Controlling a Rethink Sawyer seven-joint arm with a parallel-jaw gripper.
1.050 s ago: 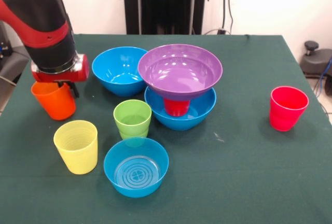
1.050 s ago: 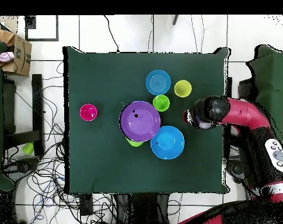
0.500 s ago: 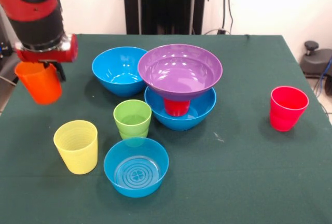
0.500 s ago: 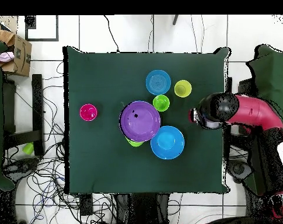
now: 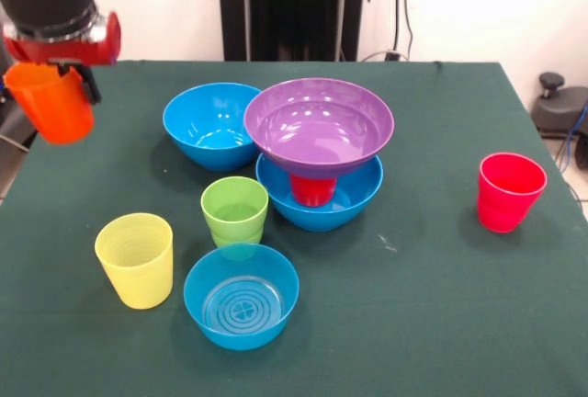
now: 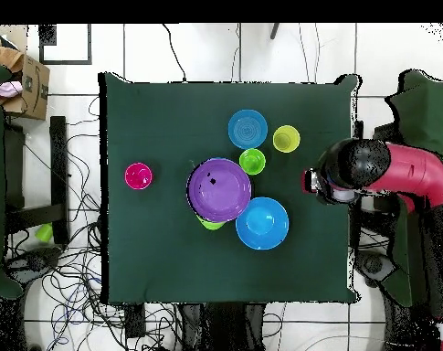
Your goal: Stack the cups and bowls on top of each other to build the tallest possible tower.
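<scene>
Orange cup (image 5: pixel 50 103) hanging tilted in the air near the table's (image 5: pixel 432 323) left edge in the front view, clenched at its rim by the gripper (image 5: pixel 57 68), well clear of the green cloth. Glossy, mouth up and leaning. Hidden under the arm (image 6: pixel 389 174) in the overhead view, just inside the table's right edge. Near table centre, a partial tower (image 5: pixel 319 153): large blue bowl (image 5: pixel 349 202) at the bottom, red cup (image 5: pixel 312 189) standing inside it, wide purple bowl (image 5: pixel 319 126) resting upright on that cup, shiny with light spots inside. Just beside it toward the far left, second large blue bowl (image 5: pixel 211 124), upright, rim close to the purple one. In front, light green cup (image 5: pixel 235 210), ribbed, mouth up; directly before that, touching or nearly so, small blue bowl (image 5: pixel 242 296) with raised rings on its bottom. Left of these, toward the near left corner, yellow cup (image 5: pixel 136 259), ribbed, upright, apart from the rest. Alone near the right edge, pinkish-red cup (image 5: pixel 509 191), upright. From overhead, a sliver of a green bowl (image 6: pixel 209 223) peeking out under the purple bowl's rim.
</scene>
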